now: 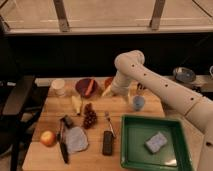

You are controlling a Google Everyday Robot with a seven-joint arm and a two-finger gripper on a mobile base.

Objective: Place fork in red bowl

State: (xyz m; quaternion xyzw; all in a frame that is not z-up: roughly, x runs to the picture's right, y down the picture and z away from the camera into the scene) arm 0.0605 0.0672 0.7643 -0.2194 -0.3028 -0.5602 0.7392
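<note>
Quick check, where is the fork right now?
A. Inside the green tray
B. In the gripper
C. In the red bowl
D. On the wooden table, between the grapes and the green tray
D: the fork lies flat on the wooden table, between the grapes and the green tray. The gripper is farther back by the red bowl, well apart from the fork.
</note>
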